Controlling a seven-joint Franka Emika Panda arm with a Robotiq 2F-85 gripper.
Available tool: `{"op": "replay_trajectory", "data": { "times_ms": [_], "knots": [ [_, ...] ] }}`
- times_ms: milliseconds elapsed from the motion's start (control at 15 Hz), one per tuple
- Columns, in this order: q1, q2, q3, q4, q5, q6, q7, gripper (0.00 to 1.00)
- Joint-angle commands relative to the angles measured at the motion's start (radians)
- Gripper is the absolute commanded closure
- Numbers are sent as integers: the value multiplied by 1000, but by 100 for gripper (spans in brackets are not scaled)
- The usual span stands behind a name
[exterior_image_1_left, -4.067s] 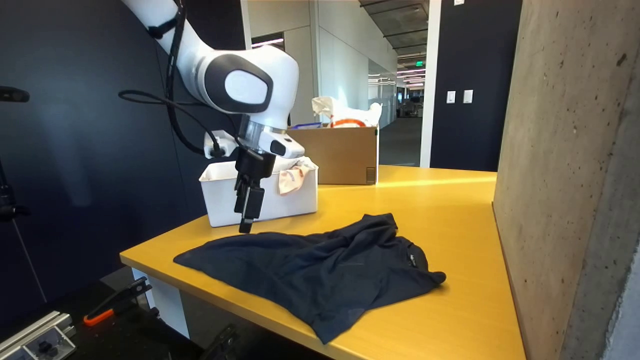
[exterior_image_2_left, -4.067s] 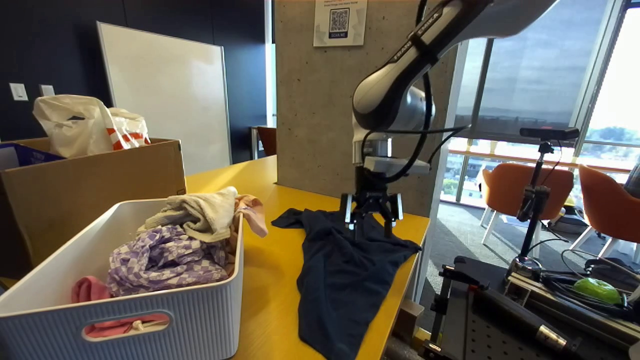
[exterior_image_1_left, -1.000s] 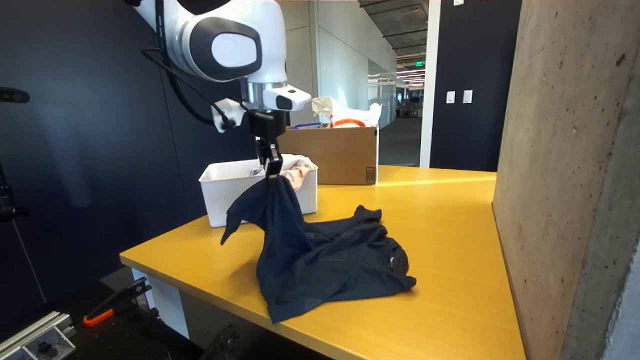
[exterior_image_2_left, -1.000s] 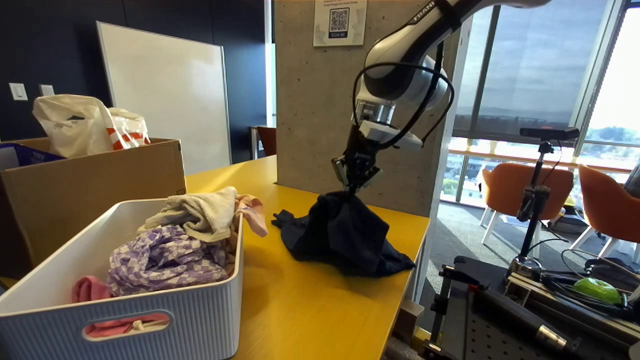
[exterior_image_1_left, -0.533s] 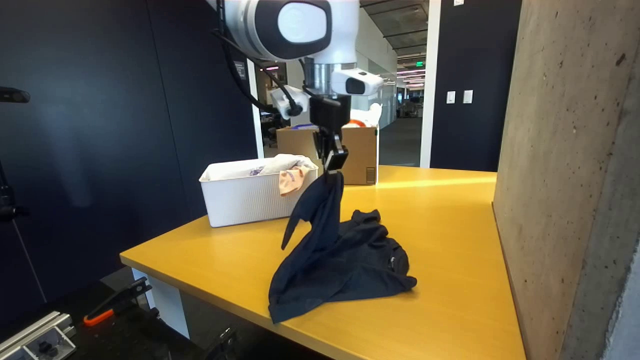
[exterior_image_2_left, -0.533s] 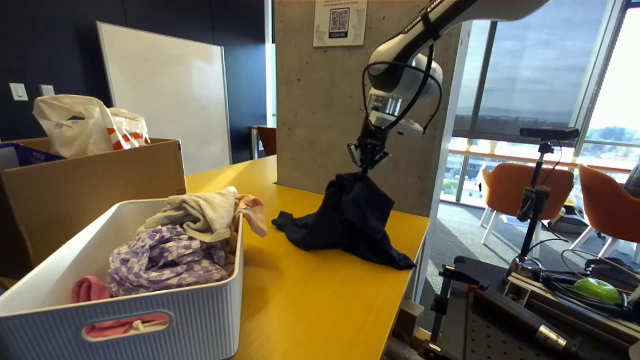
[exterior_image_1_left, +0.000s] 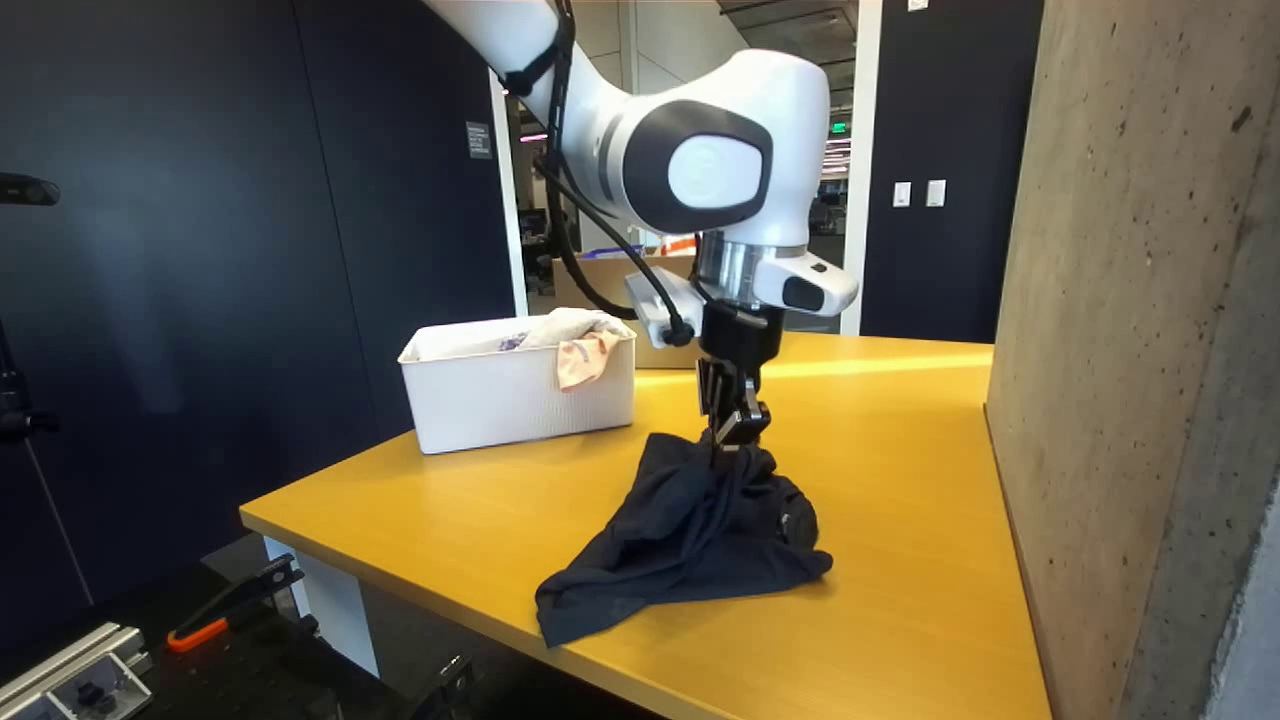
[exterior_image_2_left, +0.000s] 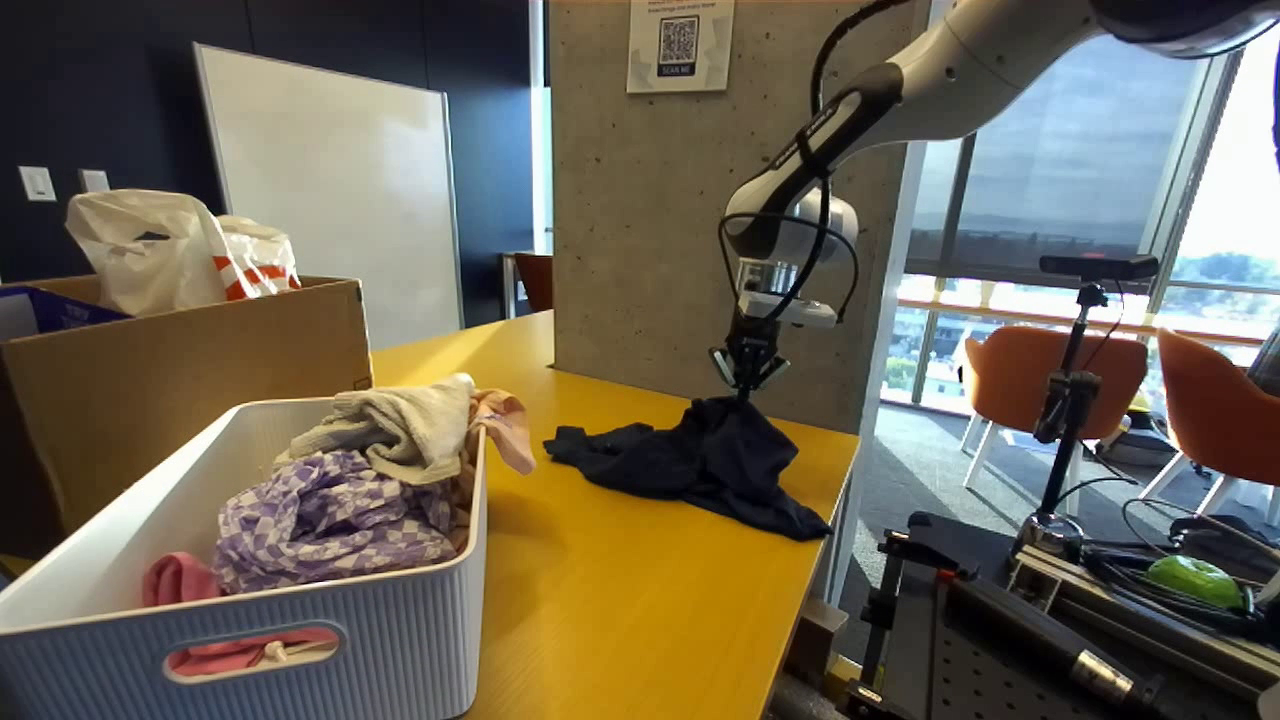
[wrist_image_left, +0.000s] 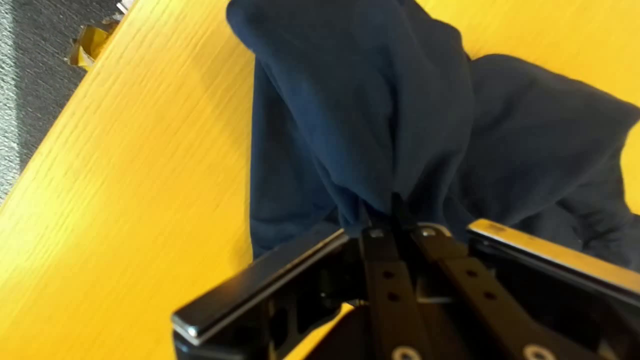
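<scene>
Pinches a crumpled navy fabric garment (exterior_image_1_left: 690, 550) in the black two-fingered gripper (wrist_image_left: 382, 214) at unclear depth, apart from the white rectangular plastic bin (exterior_image_1_left: 500, 405), seemingly folding, calling for gentle release.

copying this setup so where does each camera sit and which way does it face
An exterior view: across the table from the bin, facing it and the box; arm and hand show.
An exterior view: close to the bin, facing past it to the cloth and pillar; arm and hand show.
Wrist view: on the arm, above the hand, facing down at the cloth; only the hand shows, at the bottom.
Shared: bin and box in both exterior views; cloth in all three.
</scene>
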Motion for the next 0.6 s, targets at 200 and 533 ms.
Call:
{"op": "replay_trajectory", "data": {
  "times_ms": [200, 533],
  "knots": [
    [9, -14, -8, -15, -5, 24, 7, 49],
    [59, -148, -28, -176, -38, 96, 51, 11]
  ]
}}
